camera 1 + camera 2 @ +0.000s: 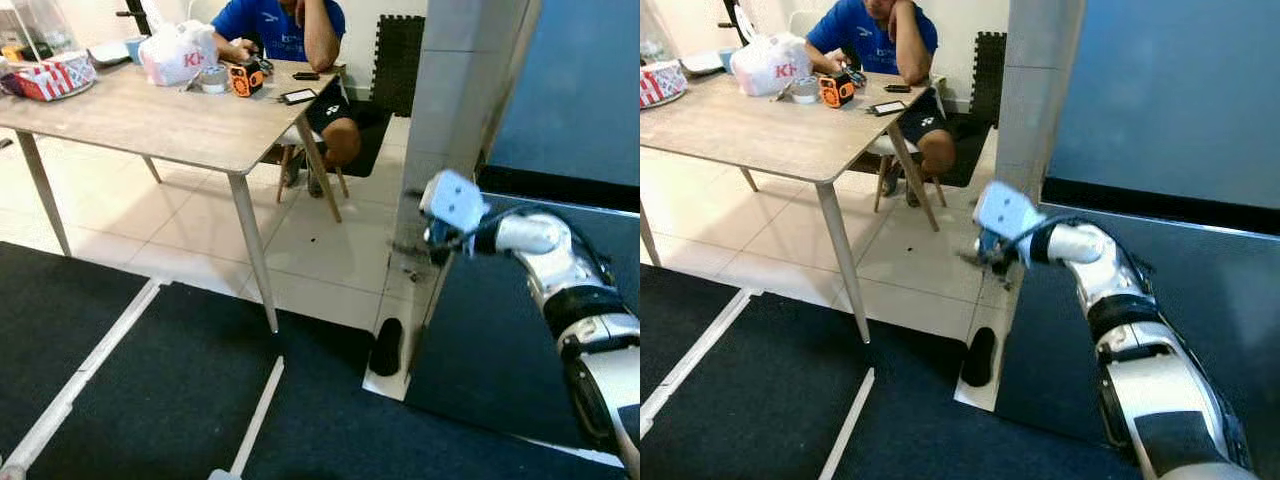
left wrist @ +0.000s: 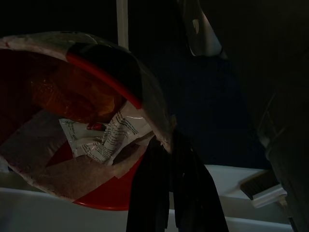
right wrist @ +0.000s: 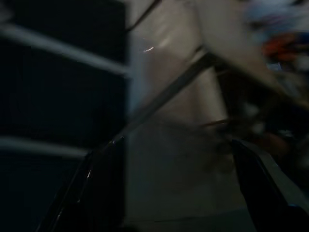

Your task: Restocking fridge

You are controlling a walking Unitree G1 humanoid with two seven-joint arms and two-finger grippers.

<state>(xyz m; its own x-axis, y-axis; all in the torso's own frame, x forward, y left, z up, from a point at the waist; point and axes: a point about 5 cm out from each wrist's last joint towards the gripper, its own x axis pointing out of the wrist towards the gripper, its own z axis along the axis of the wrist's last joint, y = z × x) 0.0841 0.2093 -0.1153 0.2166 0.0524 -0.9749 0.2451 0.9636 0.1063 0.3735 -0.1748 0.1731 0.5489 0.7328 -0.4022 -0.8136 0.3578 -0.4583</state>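
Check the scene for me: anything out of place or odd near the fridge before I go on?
Nothing looks spilled or damaged. A black shoe stands alone on the floor against the fridge's dark lower door, below the right gripper. The left gripper holds the rim of a red-and-white bucket.

A wooden table (image 1: 150, 115) stands on pale tiles (image 1: 330, 250) beside dark, perhaps carpeted, mats (image 1: 180, 390).

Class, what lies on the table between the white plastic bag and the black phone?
In the left eye view, an orange-and-black device sits between the white plastic bag and the black phone.
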